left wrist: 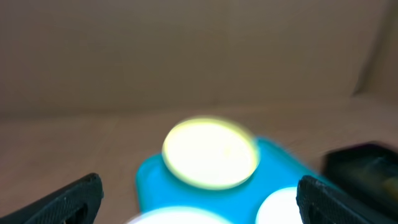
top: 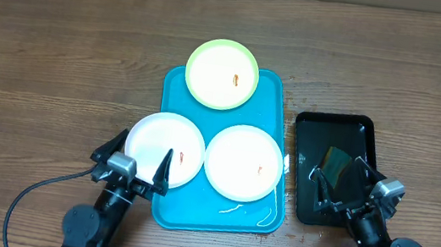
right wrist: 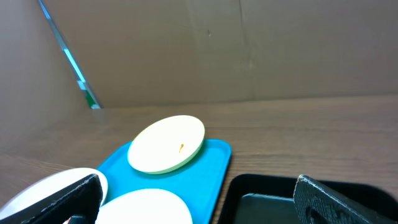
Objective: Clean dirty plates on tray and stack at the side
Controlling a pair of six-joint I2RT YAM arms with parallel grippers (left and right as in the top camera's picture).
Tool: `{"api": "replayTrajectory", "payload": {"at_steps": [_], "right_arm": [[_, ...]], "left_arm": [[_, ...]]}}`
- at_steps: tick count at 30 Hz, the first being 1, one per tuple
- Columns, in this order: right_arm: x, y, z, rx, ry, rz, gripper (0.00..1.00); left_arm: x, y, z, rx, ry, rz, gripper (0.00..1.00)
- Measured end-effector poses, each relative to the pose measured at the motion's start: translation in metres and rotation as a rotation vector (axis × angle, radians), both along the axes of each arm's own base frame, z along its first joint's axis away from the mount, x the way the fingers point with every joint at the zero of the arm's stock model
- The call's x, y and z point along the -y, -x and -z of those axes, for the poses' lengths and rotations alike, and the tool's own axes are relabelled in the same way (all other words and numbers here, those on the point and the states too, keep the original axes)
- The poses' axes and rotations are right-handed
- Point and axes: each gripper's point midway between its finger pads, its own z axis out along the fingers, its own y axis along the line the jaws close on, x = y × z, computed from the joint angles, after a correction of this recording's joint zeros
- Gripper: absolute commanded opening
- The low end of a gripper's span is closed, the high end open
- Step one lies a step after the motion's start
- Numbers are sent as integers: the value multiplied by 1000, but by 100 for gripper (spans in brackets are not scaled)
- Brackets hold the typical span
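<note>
Visibly, the left white plate (top: 164, 148) overhangs the tray (top: 272, 105).

Bare wooden table (top: 58, 59) lies open left of the turquoise tray (top: 272, 96) and beyond its far side. Three plates crowd the tray. The green-rimmed plate (top: 222, 74) overhangs the far edge, the left white plate (top: 164, 148) overhangs the left edge, and the right white plate (top: 243, 162) sits just beside it. Only a narrow strip of table separates the tray from the black tray (top: 321, 137) on its right. A strip along the turquoise tray's near edge carries no plate.
</note>
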Motion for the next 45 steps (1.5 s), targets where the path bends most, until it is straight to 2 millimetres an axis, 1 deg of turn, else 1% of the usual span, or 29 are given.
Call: {"api": "replayTrajectory", "payload": {"at_steps": [2, 4, 5, 7, 10, 12, 14, 16, 18, 19, 21, 22, 24, 26, 29, 32, 34, 35, 36, 37, 39, 40, 41, 42, 45], "right_arm": [[-1, 1, -2, -18, -21, -7, 100], [-2, 4, -11, -24, -37, -14, 100], [-3, 5, -17, -27, -41, -16, 100], [-3, 9, -33, -41, -50, -19, 100], [-4, 12, -57, -90, -56, -24, 100], [-4, 12, -70, -154, -62, -23, 100], [-5, 9, -85, -220, -64, -23, 100], [-4, 3, -101, -315, -58, -23, 100], [-4, -5, -116, -392, -51, -25, 100], [-4, -10, -120, -439, -44, -25, 100], [-4, -20, -128, -522, -44, -26, 100], [-3, -26, -130, -560, -42, -26, 100], [-3, -42, -130, -631, -43, -26, 100], [-3, -53, -120, -705, -47, -30, 100], [-5, -61, -88, -849, -58, -45, 100], [0, -67, -55, -988, -53, -17, 100], [6, -66, -27, -1119, -51, 33, 99], [9, -66, -11, -1192, -53, 58, 93], [11, -66, 0, -1242, -54, 74, 86], [13, -69, 16, -1304, -54, 93, 77], [16, -72, 37, -1380, -58, 129, 74], [19, -73, 50, -1421, -55, 158, 70], [21, -73, 56, -1440, -49, 173, 66], [28, -72, 77, -1505, -41, 234, 63], [43, -69, 111, -1608, -19, 373, 63]], "left_arm": [[9, 5, -23, 92, 21, 58, 100], [15, 13, -50, 205, 31, 102, 100], [17, 16, -59, 243, 32, 117, 100], [20, 20, -68, 267, 34, 139, 100], [23, 22, -70, 215, 39, 157, 100], [24, 24, -78, 166, 39, 163, 100], [24, 27, -92, 147, 41, 166, 100], [24, 30, -111, 118, 41, 167, 100], [24, 32, -132, 82, 40, 169, 100], [24, 32, -141, 52, 41, 169, 100], [25, 30, -148, -45, 40, 170, 100], [25, 29, -153, -90, 39, 170, 100], [27, 25, -156, -194, 39, 176, 100], [29, 19, -155, -295, 40, 182, 100], [31, 7, -154, -398, 41, 184, 100], [33, -2, -139, -493, 43, 188, 100], [34, -4, -125, -559, 46, 194, 100], [36, -5, -120, -584, 49, 204, 100], [38, -6, -117, -596, 51, 213, 100], [39, -7, -116, -605, 54, 221, 100], [42, -8, -113, -621, 59, 239, 100], [43, -9, -112, -627, 61, 246, 100], [44, -9, -111, -631, 63, 251, 100], [45, -9, -110, -635, 64, 255, 100], [46, -9, -110, -639, 67, 262, 100]]}}
